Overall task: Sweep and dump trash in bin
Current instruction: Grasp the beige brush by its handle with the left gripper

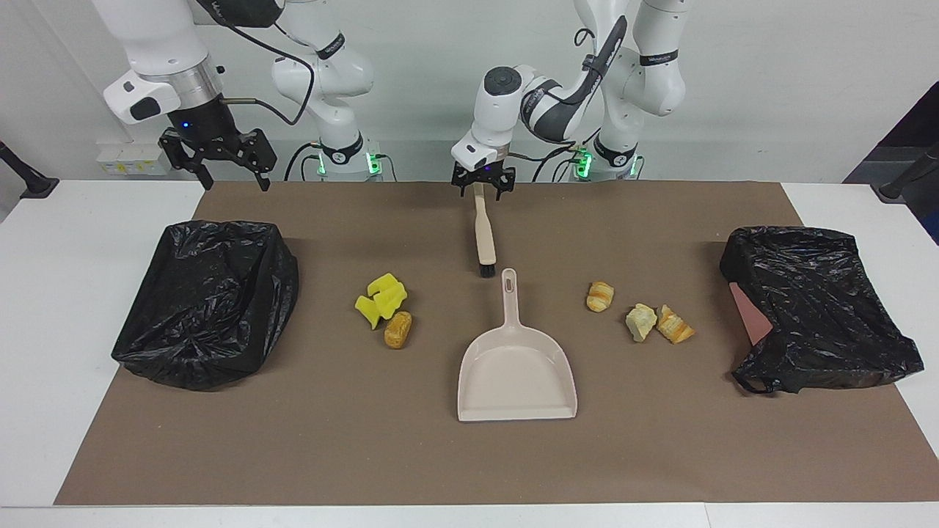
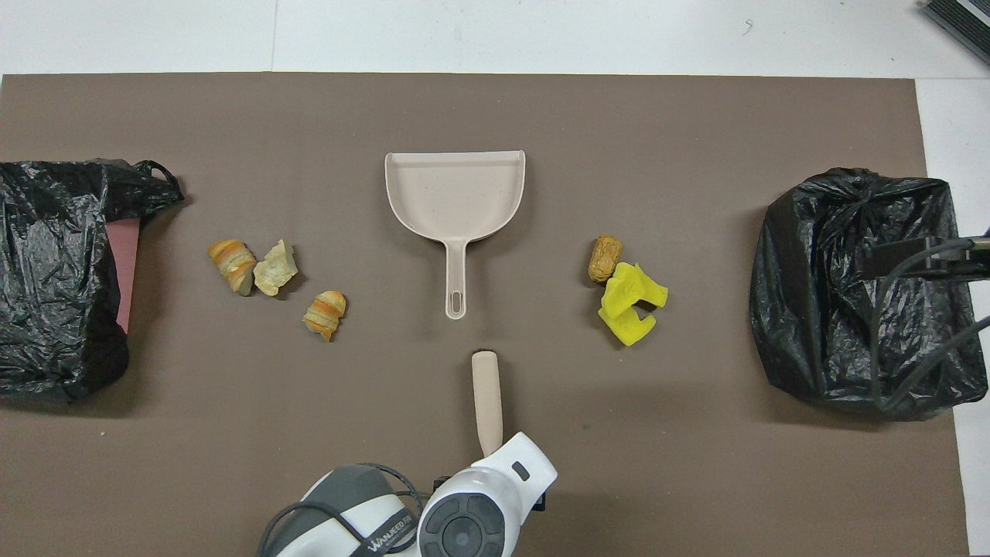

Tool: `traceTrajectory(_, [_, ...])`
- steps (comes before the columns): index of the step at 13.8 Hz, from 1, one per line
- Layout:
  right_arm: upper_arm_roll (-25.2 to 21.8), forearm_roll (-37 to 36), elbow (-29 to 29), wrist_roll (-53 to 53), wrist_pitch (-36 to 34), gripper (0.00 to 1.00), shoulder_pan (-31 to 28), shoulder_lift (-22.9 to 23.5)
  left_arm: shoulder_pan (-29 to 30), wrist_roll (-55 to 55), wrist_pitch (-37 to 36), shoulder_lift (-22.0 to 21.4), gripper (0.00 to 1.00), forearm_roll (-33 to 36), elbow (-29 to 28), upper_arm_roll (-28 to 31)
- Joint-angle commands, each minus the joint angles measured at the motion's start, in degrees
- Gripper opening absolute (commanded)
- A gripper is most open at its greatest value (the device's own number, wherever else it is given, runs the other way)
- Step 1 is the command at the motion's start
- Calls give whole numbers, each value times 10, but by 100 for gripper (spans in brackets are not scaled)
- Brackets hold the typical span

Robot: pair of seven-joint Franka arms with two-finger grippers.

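Observation:
The trash lies in two groups on the brown mat. Yellow sponge pieces [image 1: 381, 299] [image 2: 630, 305] touch a brown roll [image 1: 398, 329] toward the right arm's end. Three bread chunks [image 1: 600, 296] [image 1: 640, 321] [image 1: 675, 325] lie toward the left arm's end. Between the groups are a beige dustpan [image 1: 517, 367] [image 2: 455, 193] and a beige brush [image 1: 484, 231] [image 2: 486, 391], bristles toward the dustpan handle. My left gripper [image 1: 480, 186] is down at the brush handle's end, open, one finger on each side of the handle. My right gripper [image 1: 229, 174] hangs open above the black-bagged bin, holding nothing.
A bin lined with a black bag [image 1: 205, 301] [image 2: 858, 294] stands at the right arm's end. A crumpled black bag over a reddish box [image 1: 814, 308] [image 2: 54, 271] sits at the left arm's end. White table surrounds the mat [image 1: 660, 455].

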Motion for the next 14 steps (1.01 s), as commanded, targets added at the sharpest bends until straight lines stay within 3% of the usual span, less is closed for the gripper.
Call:
traceTrajectory(1, [0, 2, -16, -21, 7, 100, -4, -12, -13, 7, 17, -1, 83, -9, -11, 10])
traceTrajectory(5, [0, 2, -16, -27, 6, 100, -5, -12, -13, 8, 18, 9, 69, -9, -9, 11])
traceTrajectory(6, [0, 2, -16, -27, 6, 100, -5, -12, -13, 6, 18, 9, 57, -9, -8, 11])
traceTrajectory(9, [0, 2, -16, -27, 6, 100, -5, -12, -10, 9, 14, 9, 2, -9, -8, 12])
traceTrajectory(12, [0, 2, -16, -28, 6, 100, -6, -12, -4, 8, -10, -4, 0, -9, -2, 17])
traceTrajectory(14, [0, 2, -16, -27, 5, 100, -6, -12, 29, 26, -104, -26, 0, -8, 25, 18])
